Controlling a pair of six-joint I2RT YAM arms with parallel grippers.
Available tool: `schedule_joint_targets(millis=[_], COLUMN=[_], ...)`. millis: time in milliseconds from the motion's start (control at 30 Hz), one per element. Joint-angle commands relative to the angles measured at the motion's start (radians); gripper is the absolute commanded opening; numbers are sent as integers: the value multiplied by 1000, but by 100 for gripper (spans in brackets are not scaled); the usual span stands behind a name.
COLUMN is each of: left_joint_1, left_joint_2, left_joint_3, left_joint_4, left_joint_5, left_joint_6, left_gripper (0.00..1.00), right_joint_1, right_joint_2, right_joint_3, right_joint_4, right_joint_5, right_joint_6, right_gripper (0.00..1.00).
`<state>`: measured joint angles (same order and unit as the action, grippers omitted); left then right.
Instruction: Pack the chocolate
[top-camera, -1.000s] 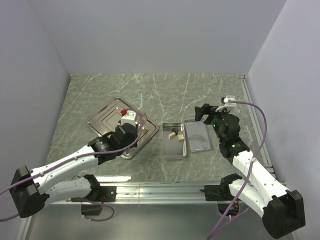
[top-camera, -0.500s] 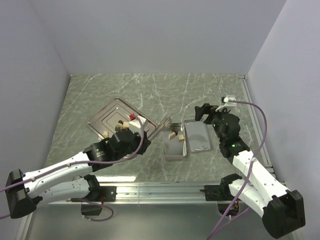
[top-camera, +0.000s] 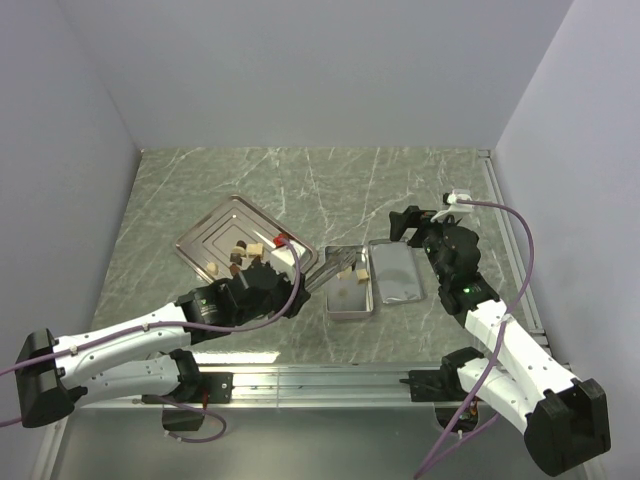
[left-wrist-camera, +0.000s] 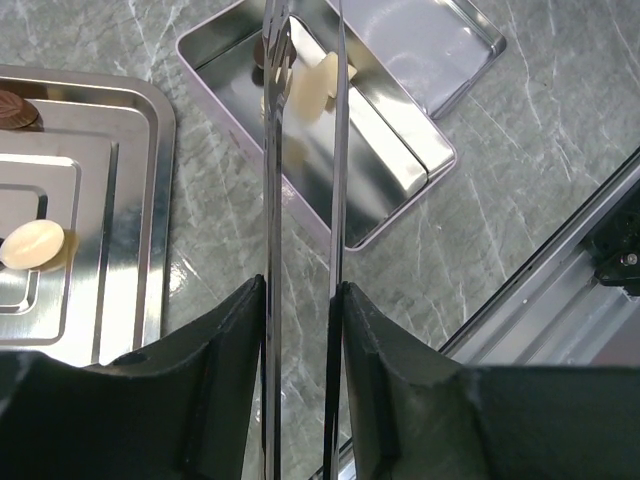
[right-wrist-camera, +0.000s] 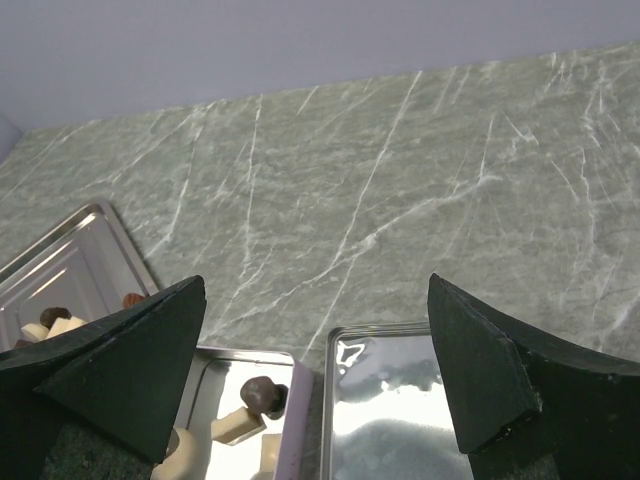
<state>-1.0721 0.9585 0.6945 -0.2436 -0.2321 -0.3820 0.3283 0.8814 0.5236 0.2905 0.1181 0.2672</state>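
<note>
The chocolate (top-camera: 255, 249) lies in two places: several cream and dark lumps on the ridged steel tray (top-camera: 212, 235), and a few more inside the open tin (top-camera: 348, 306) just to its right. The tin's lid (top-camera: 398, 275) lies flat on the right side of the tin, close against it.

My left tool (left-wrist-camera: 300, 295) is closed on a pair of thin metal tongs (left-wrist-camera: 338, 150), one finger pressing each blade, and the blades reach out over the tin. A cream lump (left-wrist-camera: 320, 85) shows between the blade tips; I cannot tell whether the tongs pinch it or it lies on the tin floor.

My right tool (right-wrist-camera: 315, 290) hangs above the lid's far end with its fingers spread wide and nothing between them, over the green marbled surface (top-camera: 300, 180).
</note>
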Motion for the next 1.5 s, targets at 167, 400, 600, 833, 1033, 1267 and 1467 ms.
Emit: schedule_joint_targets(millis=[167,400,600,833,1033,1267,1467], left_joint_1=[-8,-5,35,167,227,276,288], left_joint_2=[-12,-53,-20,-1,46,134,128], left_joint_3=[22,7,17,7,29,42,33], left_joint_4=[52,43,6,-20,-91,-85,-60], left_joint_5=[-16,-88,-145,-187,-292,-260,-245], left_joint_6=[5,-20,-47,-84,-126,-107,-90], left_gripper=[41,37,38,36,37,40,44], right_joint_1=[-2,-2,-2,-3,-3,-2,-3], right_joint_2=[5,5,4,5,4,2,1], right_joint_3=[47,49,47,47,47,47,47], right_joint_4=[21,19,18,18,16,15,15], right_joint_5=[-1,-1,-6,-8,-11,-11,-12], right_joint_6=[-14,-14,-13,-13,-13,-13,-13], right_gripper=[98,98,98,98,98,98,98])
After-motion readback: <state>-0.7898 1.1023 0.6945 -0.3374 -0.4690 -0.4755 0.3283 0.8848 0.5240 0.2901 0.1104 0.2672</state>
